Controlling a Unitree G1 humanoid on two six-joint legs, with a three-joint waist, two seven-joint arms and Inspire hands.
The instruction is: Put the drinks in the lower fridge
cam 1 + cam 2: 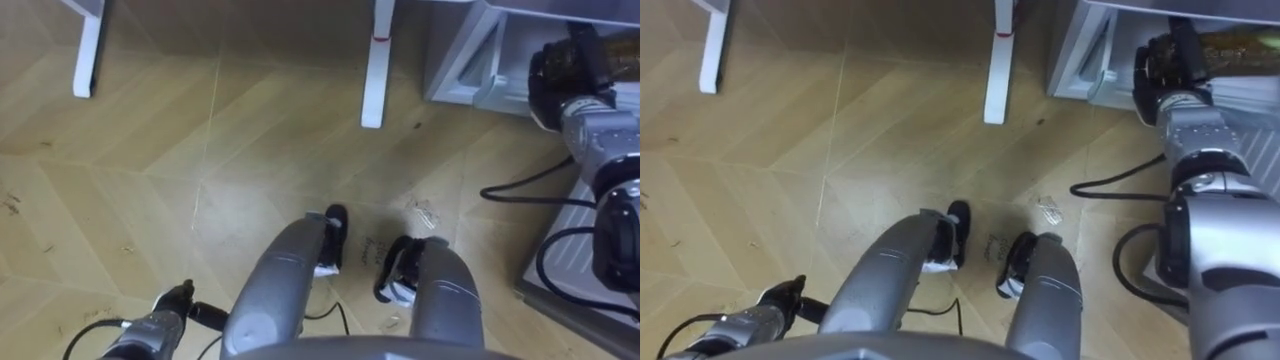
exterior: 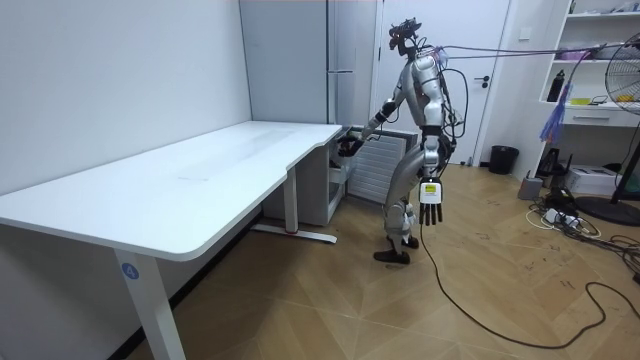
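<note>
I stand at the end of the white table, facing the grey fridge (image 2: 345, 60). My right arm reaches forward to the fridge's lower compartment (image 1: 470, 60), which is open. My right hand (image 1: 556, 75) is dark and its fingers curl round a dark, brownish drink bottle (image 1: 585, 45) at the compartment's edge. The same hand (image 1: 1160, 62) appears at the top right of the right eye view. My left hand (image 2: 430, 207) hangs at my side with straight fingers and holds nothing; it also appears low at the left (image 1: 172, 300).
White table legs (image 1: 372, 70) (image 1: 88, 50) stand on the wooden floor ahead of me. A light grey panel (image 1: 575, 265) lies low to my right, with black cables (image 1: 520, 190) on the floor. The long white table (image 2: 200, 180) runs along the wall.
</note>
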